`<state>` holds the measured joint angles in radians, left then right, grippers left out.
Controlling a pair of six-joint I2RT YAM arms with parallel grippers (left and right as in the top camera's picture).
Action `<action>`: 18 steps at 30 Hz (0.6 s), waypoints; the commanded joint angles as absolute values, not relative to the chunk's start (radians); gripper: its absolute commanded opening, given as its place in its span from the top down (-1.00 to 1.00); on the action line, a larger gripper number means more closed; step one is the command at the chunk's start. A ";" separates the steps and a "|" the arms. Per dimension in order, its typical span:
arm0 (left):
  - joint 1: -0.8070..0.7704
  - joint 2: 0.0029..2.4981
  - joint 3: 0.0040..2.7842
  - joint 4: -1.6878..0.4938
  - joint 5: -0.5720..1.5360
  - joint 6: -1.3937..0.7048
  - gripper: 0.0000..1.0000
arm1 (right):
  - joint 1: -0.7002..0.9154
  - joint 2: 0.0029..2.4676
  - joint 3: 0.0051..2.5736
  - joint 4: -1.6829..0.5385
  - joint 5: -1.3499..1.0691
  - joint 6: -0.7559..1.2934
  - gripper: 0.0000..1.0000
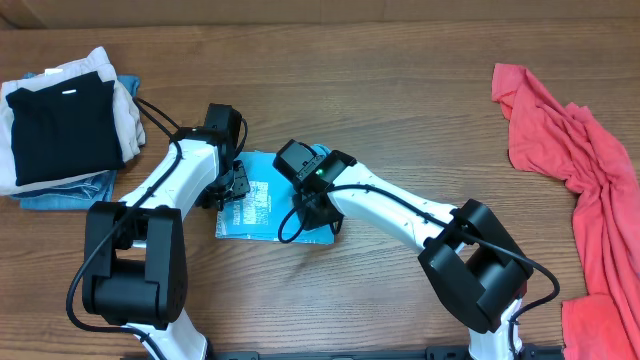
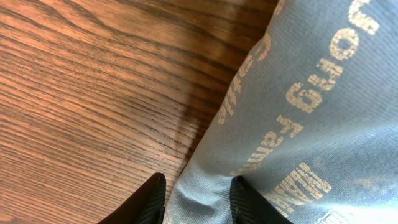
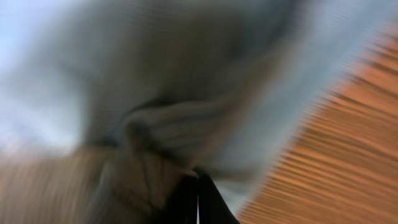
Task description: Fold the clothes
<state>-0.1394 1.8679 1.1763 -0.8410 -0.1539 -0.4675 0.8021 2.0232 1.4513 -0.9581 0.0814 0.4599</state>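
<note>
At table centre, both grippers are on the sky-blue T-shirt (image 1: pixel 262 210).
Overhead: the T-shirt is lying as a compact folded rectangle on the wood-grain table (image 1: pixel 400 90), with the left gripper (image 1: pixel 232 190) meeting its left edge and the right gripper (image 1: pixel 318 212) bearing on its right half. Loose coral-red garments (image 1: pixel 575 160) are lying crumpled well apart at the right table edge, and a folded stack (image 1: pixel 60 130) of black, beige and denim pieces is sitting at the far left. Left wrist: the black fingers (image 2: pixel 149 199) are resting part open at a rounded fold of matte knit cotton carrying cracked white lettering, beside bare wood. Right wrist: motion blur is softening the view, and the fingers are sitting nearly together on bunched, pleated blue fabric.
</note>
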 commanded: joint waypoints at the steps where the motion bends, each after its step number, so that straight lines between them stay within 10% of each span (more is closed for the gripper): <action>1: -0.136 1.877 1.152 -0.848 -0.160 -0.449 0.25 | 0.789 2.026 1.446 -0.976 0.195 0.626 0.87; 18: -0.136 1.877 1.152 -0.847 -0.160 -0.441 0.23 | 0.765 1.890 1.512 -1.023 0.269 0.603 0.74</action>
<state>-0.1394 1.8679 1.1755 -0.8410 -0.1543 -0.4637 0.7654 1.9987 1.4517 -1.0573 0.2558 0.6952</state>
